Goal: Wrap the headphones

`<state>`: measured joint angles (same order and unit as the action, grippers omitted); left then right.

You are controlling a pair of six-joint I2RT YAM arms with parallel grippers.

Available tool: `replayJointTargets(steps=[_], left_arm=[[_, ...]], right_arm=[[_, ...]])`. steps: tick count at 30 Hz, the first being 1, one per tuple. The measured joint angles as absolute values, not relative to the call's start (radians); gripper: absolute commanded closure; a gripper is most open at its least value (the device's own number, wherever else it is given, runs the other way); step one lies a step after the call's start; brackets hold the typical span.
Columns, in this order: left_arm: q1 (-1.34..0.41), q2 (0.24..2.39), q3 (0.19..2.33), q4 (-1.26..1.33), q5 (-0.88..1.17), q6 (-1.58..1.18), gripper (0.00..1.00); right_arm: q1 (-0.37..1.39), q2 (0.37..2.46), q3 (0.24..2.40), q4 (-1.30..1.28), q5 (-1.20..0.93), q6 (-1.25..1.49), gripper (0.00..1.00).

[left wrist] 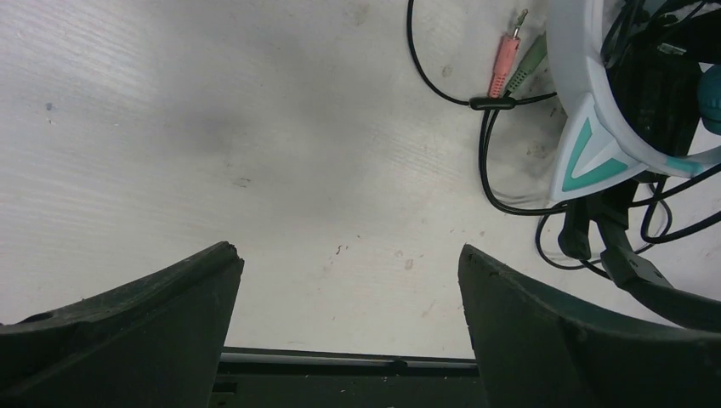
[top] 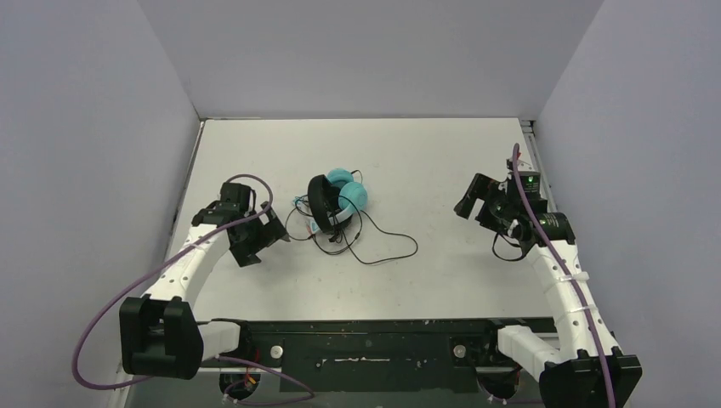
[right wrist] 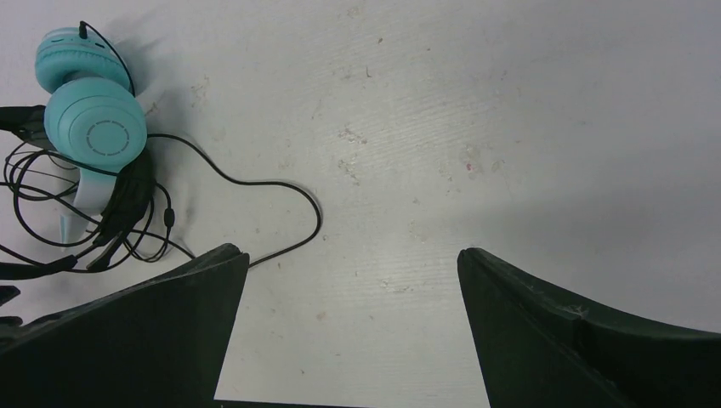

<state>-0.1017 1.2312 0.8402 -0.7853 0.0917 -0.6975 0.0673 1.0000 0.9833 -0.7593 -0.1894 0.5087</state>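
Your left end effector (left wrist: pixel 347 249) and right end effector (right wrist: pixel 350 252) hang released and empty, jaws wide. Beyond them the thin black cable (right wrist: pixel 318 219) sprawls loose over the surface (top: pixel 442 153). It trails from the teal headphones (top: pixel 347 195), which lie mid-surface at the left arm's 2 o'clock and the right's 9 o'clock. Wrapping looks unstarted. Next, you would likely pinch the cable while steadying the headband (left wrist: pixel 574 76). No container shows.

The headphones (left wrist: pixel 580 81) run off the left-wrist view's right edge.
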Motion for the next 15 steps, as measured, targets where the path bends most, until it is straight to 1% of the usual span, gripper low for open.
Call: replayJointTargets(steps=[4, 10, 15], left_arm=[[-0.102, 1.188, 0.840, -0.801, 0.057, -0.705, 0.03], [-0.102, 1.142, 0.891, -0.939, -0.134, -0.738, 0.03], [-0.104, 1.121, 0.907, -0.939, -0.110, -0.736, 0.03]], right_arm=[[0.067, 1.014, 0.983, -0.762, -0.184, 0.504, 0.00], [0.068, 1.036, 0.987, -0.830, -0.057, 0.503, 0.00], [0.074, 1.039, 0.987, -0.830, -0.036, 0.515, 0.00]])
